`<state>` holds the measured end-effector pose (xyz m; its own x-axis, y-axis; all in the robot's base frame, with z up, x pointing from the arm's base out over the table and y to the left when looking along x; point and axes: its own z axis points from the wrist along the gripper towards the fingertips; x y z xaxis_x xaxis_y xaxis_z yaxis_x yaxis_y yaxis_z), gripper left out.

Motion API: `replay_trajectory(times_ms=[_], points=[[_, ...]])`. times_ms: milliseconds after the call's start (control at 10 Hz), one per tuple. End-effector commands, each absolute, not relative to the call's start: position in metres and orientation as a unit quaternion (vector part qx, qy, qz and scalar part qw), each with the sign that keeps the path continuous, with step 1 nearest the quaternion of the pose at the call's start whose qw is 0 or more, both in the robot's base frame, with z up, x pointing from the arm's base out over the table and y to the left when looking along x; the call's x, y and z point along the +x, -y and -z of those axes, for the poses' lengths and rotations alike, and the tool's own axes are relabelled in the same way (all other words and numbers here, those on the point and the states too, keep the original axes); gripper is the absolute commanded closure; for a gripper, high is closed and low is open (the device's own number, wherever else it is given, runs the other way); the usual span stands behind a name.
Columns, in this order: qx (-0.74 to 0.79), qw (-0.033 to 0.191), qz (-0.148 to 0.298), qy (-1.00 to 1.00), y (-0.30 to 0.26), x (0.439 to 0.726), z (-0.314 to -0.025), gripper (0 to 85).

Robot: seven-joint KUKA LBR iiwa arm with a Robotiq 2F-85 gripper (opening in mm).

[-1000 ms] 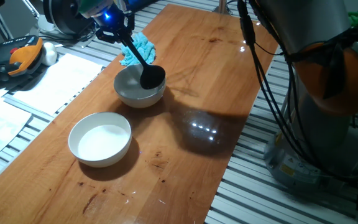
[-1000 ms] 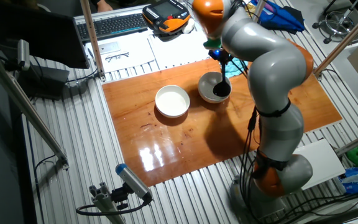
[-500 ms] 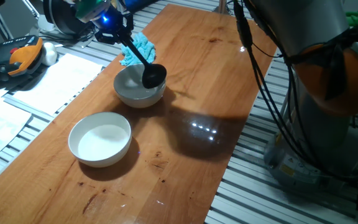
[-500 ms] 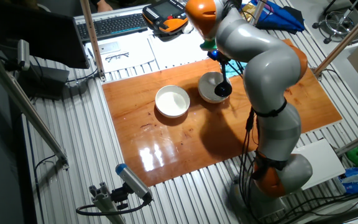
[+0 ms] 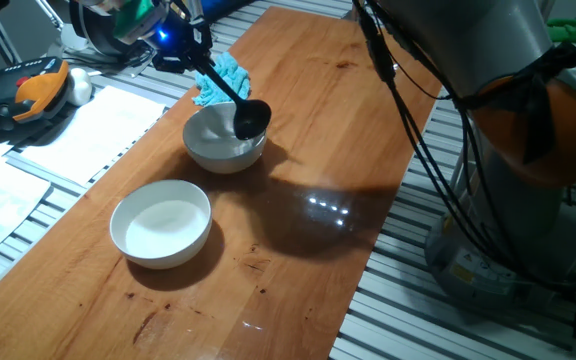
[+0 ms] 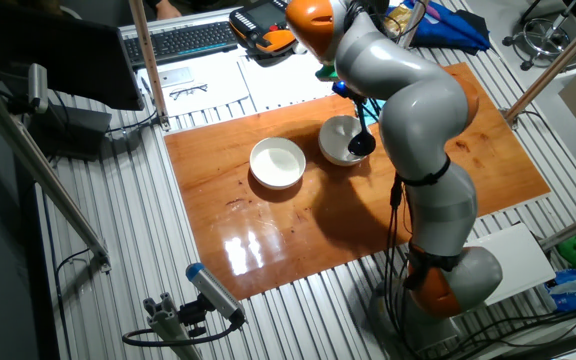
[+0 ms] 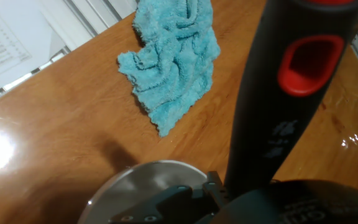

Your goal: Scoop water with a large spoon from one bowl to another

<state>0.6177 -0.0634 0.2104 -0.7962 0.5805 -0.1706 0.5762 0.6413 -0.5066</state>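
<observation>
Ladle [image 5: 236, 103] is hanging off the tool [image 5: 180, 42], which is pinching its handle; its long axis is slanting down toward the robot, scoop poised over the grey bowl's [image 5: 208, 147] near rim. White bowl [image 5: 160, 222] is waiting well apart along the tabletop [image 5: 318, 160]. Handle print is sitting too blurred to read beside the blue cloth [image 7: 173, 68].

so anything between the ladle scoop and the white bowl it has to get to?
Nothing visible. The large spoon hangs over the grey bowl, held by the gripper. Only bare table lies between it and the white bowl. The blue cloth sits behind, off the path.
</observation>
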Motion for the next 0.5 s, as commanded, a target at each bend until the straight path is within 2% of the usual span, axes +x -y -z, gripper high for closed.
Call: replay_trajectory(times_ms=[0, 400], points=[[-0.319, 0.004, -0.279, 0.906, 0.0637, 0.6177, -0.2106, 85.0], [-0.316, 0.01, -0.291, 0.903, 0.0649, 0.6175, -0.2106, 85.0]])
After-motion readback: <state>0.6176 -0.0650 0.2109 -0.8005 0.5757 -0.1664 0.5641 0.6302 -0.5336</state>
